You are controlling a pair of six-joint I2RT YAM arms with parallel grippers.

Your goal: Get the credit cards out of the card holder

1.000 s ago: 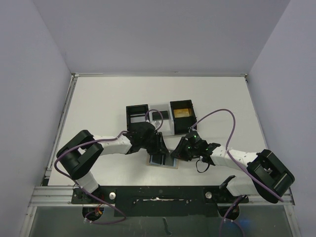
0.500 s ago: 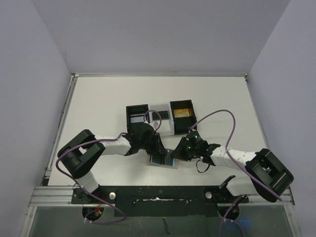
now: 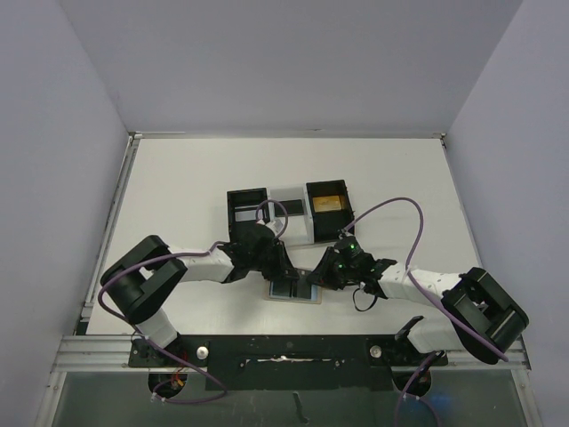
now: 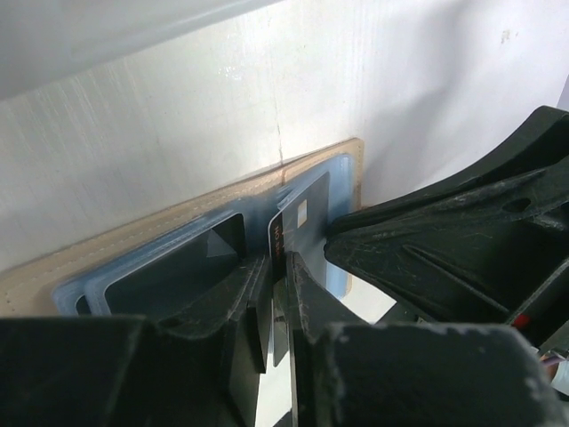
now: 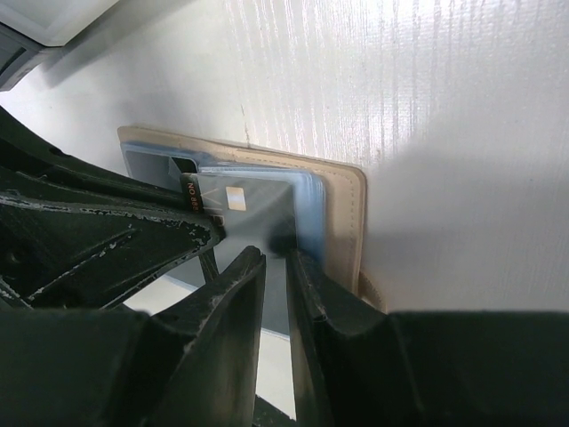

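Observation:
The tan card holder [image 3: 300,294] lies open on the table between both arms, its blue-grey panels facing up. A dark credit card [image 4: 307,209] with a small chip sticks out of the right panel. My left gripper [image 4: 280,260] is shut on that card's near edge, low over the holder [image 4: 354,173]. From the other side, my right gripper [image 5: 277,258] has its jaws almost together, pinching the right panel's edge beside the tan border [image 5: 348,213]. The card [image 5: 240,200] lies just beyond its tips. In the top view, the left gripper [image 3: 284,274] and right gripper [image 3: 317,277] nearly touch.
A black tray [image 3: 247,206] with three compartments stands just behind the holder; its right compartment [image 3: 327,203] holds something yellow. Purple cables loop off both arms. The table's side rails and grey walls close in the work area.
My left jaws have closed from partly open onto the card's edge. The right gripper has stayed in place over the holder.

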